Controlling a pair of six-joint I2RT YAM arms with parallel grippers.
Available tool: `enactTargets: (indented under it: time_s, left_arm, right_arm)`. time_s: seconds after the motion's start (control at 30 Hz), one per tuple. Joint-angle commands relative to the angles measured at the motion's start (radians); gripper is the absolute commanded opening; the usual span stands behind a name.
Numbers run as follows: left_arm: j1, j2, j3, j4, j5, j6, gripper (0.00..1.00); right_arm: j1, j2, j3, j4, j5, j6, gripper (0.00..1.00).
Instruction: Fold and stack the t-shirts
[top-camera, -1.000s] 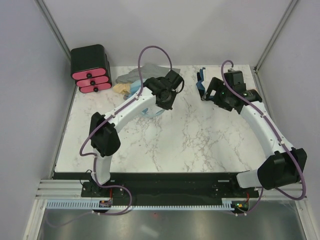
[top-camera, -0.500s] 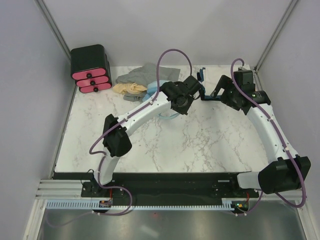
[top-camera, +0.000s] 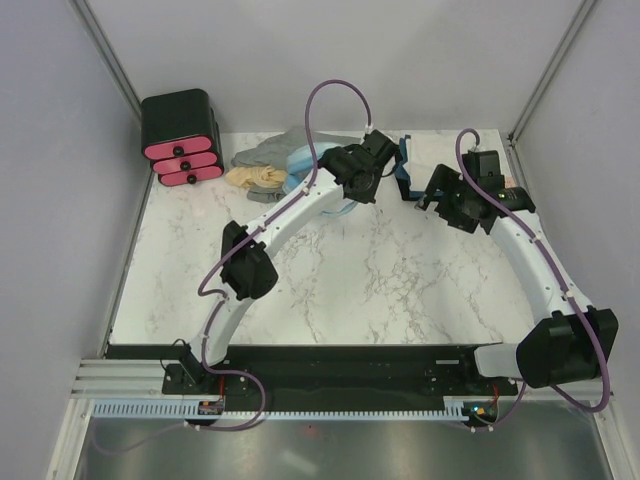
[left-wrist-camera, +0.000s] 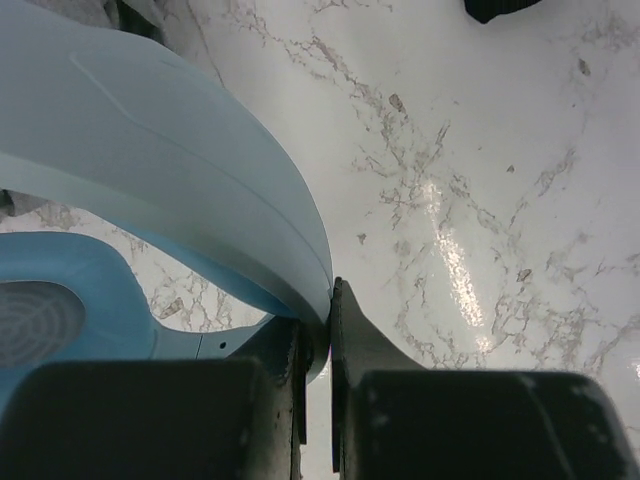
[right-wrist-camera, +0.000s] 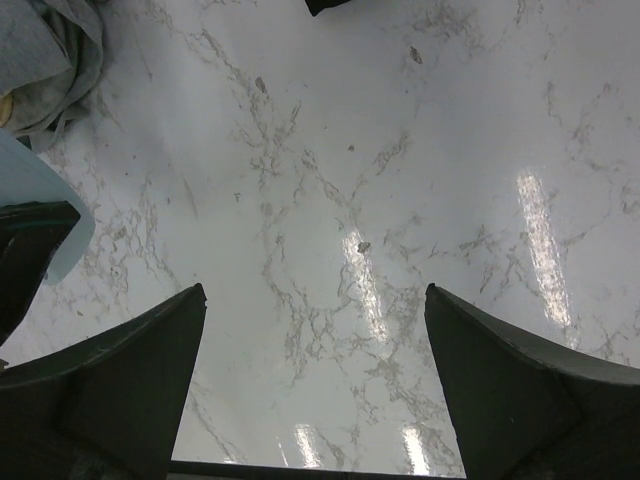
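T-shirts (top-camera: 268, 158) heaped just beside box (top-camera: 180, 135), between box and both jaws. Stretched-out left arm (top-camera: 290, 210): left gripper (left-wrist-camera: 330, 310) pinched on light-blue band's (left-wrist-camera: 180, 170) edge. Bent right arm (top-camera: 530, 250): right gripper (right-wrist-camera: 315, 300) spread wide over marble (right-wrist-camera: 330, 150), gripping nothing, farthest from box.

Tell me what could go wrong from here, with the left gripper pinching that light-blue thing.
The left gripper is shut on a light-blue band, not a shirt; pulling further could drag it across the grey shirt and tan shirt beside it. The open right gripper hangs close by over the table, so the two arms might knock together.
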Motion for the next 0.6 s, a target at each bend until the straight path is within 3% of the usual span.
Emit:
enactTargets:
  time_s: [0.0, 0.17, 0.37, 0.57]
  left_arm:
    - [-0.012, -0.028, 0.085, 0.121, -0.047, -0.038, 0.02]
    - [0.001, -0.014, 0.117, 0.256, 0.008, -0.034, 0.02]
    - [0.043, 0.035, 0.133, 0.296, 0.062, -0.16, 0.02]
    - [0.055, 0.107, 0.149, 0.402, 0.081, -0.108, 0.02]
  right_arm:
    - [0.0, -0.025, -0.012, -0.005, -0.021, -0.02, 0.98]
    - [0.001, -0.007, 0.0, -0.002, -0.025, -0.019, 0.98]
    - [0.0, -0.021, -0.026, 0.006, -0.041, -0.009, 0.98]
    - [0.0, -0.053, -0.098, 0.05, -0.122, 0.038, 0.98]
